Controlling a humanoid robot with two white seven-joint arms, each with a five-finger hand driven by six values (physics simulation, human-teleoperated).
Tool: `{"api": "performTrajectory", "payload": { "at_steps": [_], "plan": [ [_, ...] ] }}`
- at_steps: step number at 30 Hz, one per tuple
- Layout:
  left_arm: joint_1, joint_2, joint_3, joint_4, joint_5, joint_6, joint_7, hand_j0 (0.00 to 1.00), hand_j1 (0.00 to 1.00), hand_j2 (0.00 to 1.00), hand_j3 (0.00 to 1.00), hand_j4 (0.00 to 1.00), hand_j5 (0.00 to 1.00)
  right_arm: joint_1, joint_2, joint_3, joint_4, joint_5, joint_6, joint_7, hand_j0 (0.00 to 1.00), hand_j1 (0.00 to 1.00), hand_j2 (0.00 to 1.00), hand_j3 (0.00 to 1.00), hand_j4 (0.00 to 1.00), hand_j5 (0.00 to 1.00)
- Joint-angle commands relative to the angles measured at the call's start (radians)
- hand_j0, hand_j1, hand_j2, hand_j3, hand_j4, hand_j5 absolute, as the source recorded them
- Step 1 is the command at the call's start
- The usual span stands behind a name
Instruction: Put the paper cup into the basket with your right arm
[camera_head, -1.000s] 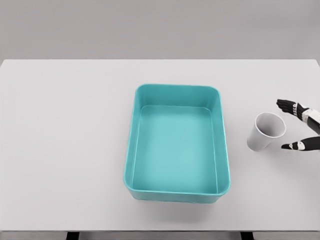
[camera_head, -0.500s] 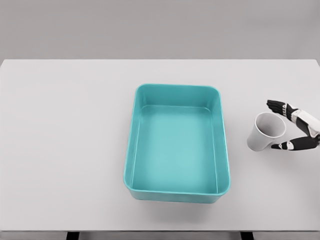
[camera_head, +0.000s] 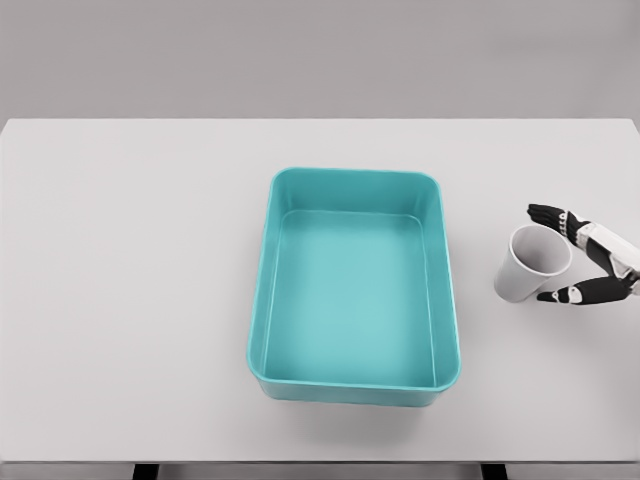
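Since a second ago the right hand (camera_head: 575, 255) has crept in from the picture's right edge toward the paper cup (camera_head: 532, 263), while cup and basket (camera_head: 356, 372) have not shifted on the white bench (camera_head: 140, 270). Its fingers (camera_head: 548, 214) now reach past the far side of the cup's rim and the thumb (camera_head: 565, 295) lies just beside the near wall, spread so that the cup sits between them; whether either digit actually touches the paper I cannot tell, and nothing is gripped yet. Standing upright, mouth open, the cup is near the basket's right wall but clearly apart from it and outside it. Trouble, in my judgement, lies in the closing: a light cup (and an empty one by the look of it) could tip or skid toward the basket if one digit arrives before the other. Too hard a squeeze could also crumple the thin wall. A grip this near the rim might also let the cup swing on lifting.
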Motion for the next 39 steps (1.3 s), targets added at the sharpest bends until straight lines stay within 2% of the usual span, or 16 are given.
{"api": "performTrajectory", "payload": {
  "at_steps": [1, 30, 32, 37, 39],
  "plan": [
    [0.0, 0.0, 0.0, 0.0, 0.0, 0.0, 0.0, 1.0, 1.0, 1.0, 1.0, 1.0, 1.0, 0.0, 0.001, -0.001, -0.002, -0.006, 0.001, 0.0, 1.0, 1.0, 1.0, 1.0, 1.0, 1.0],
    [0.0, 0.0, 0.0, 0.0, 0.0, 0.0, 0.0, 1.0, 1.0, 1.0, 1.0, 1.0, 1.0, 0.0, 0.033, 0.006, -0.008, -0.012, 0.001, -0.003, 1.0, 1.0, 1.0, 1.0, 1.0, 1.0],
    [0.0, 0.0, 0.0, 0.0, 0.0, 0.0, 0.0, 1.0, 1.0, 1.0, 1.0, 1.0, 1.0, 0.0, 0.033, 0.006, -0.008, -0.012, 0.001, -0.003, 0.96, 0.96, 0.96, 0.96, 0.96, 0.96],
    [0.0, 0.0, 0.0, 0.0, 0.0, 0.0, 0.001, 1.0, 1.0, 1.0, 1.0, 1.0, 1.0, 0.0, 0.032, 0.006, -0.008, -0.014, 0.001, -0.003, 0.77, 0.77, 0.77, 0.77, 0.77, 0.77],
    [0.0, 0.0, 0.0, 0.0, 0.0, 0.0, 0.0, 1.0, 1.0, 1.0, 1.0, 1.0, 1.0, 0.0, 0.032, 0.006, -0.008, -0.012, 0.001, -0.003, 0.74, 0.74, 0.74, 0.74, 0.74, 0.74]
  ]
}}
